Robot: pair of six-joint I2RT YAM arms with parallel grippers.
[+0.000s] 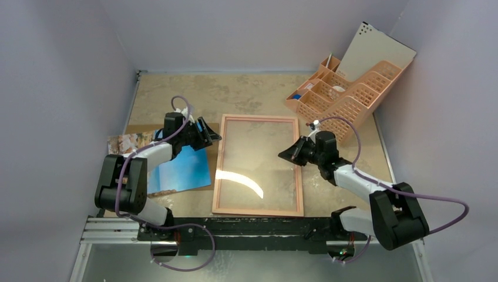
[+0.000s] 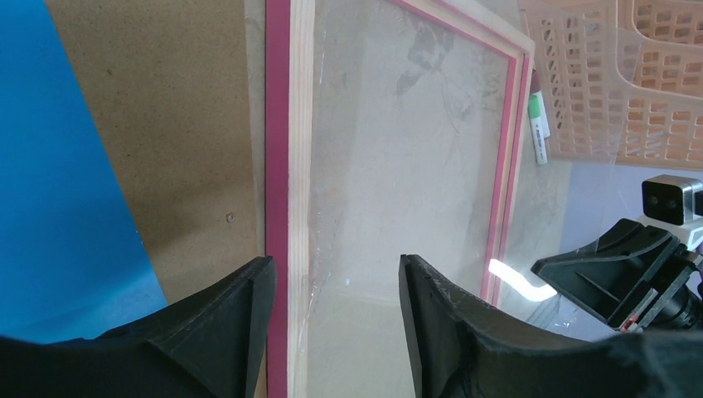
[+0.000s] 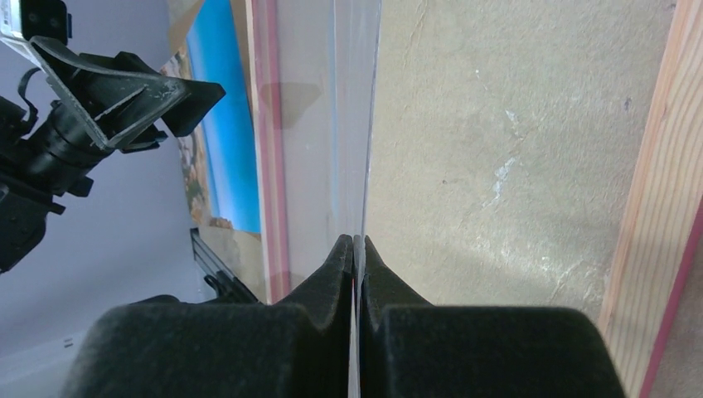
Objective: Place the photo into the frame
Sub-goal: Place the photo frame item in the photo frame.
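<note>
Your left claw (image 2: pixel 333 267) stood open above the frame's left rail; your right claw (image 3: pixel 355 242) was clamped shut on the frame's clear pane (image 3: pixel 356 99).

Peach mesh desk organiser (image 1: pixel 346 94) sits at 2 o'clock on the mottled tan table (image 1: pixel 235 94), with 1 pale board (image 1: pixel 376 53) propped behind it. A green-capped marker (image 2: pixel 539 124) lies just beside its basket. At 9 o'clock, a brown backing board (image 2: pixel 166 124) lies flat. At centre, a clear sheet (image 1: pixel 258 153) catches glare.
</note>
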